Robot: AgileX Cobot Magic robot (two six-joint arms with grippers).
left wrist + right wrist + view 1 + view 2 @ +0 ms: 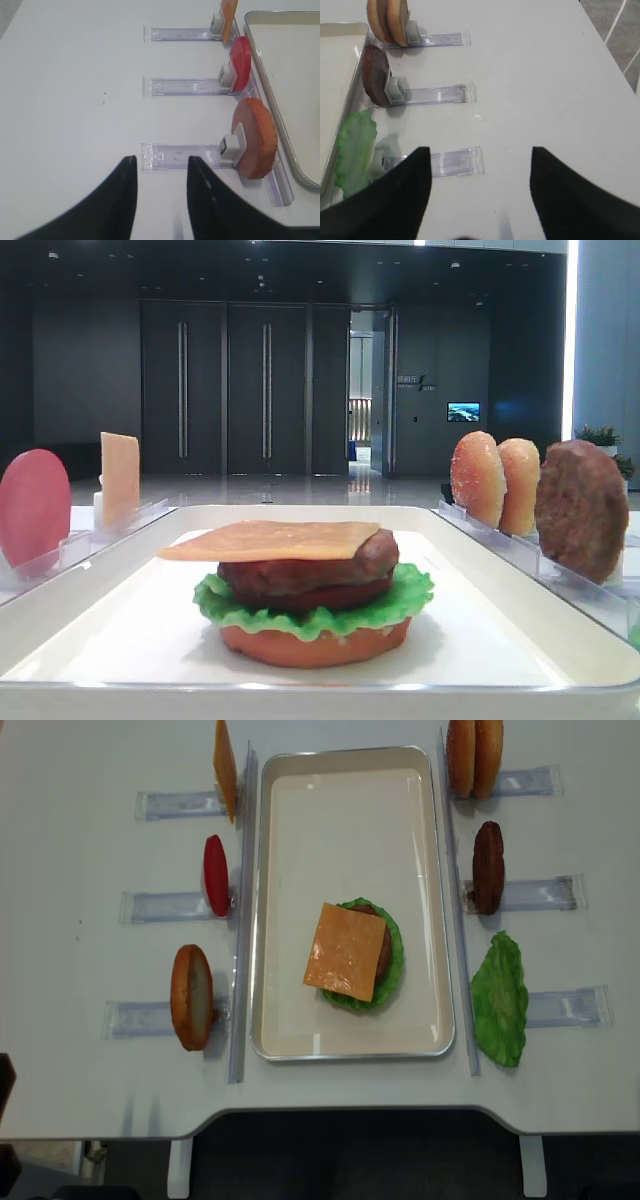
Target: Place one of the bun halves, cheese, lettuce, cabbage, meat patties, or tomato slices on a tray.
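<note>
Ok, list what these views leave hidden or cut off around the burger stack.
- Overhead: the cheese covers the patty and the layers beneath; only the lettuce rim and a sliver of the patty edge show.
- Right wrist: tray cut off by the left edge, stack unseen.
- Left wrist: fingers cut off by the bottom edge.

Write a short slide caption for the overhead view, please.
Cheese slice tops the stacked patty and lettuce on the white tray.
</note>
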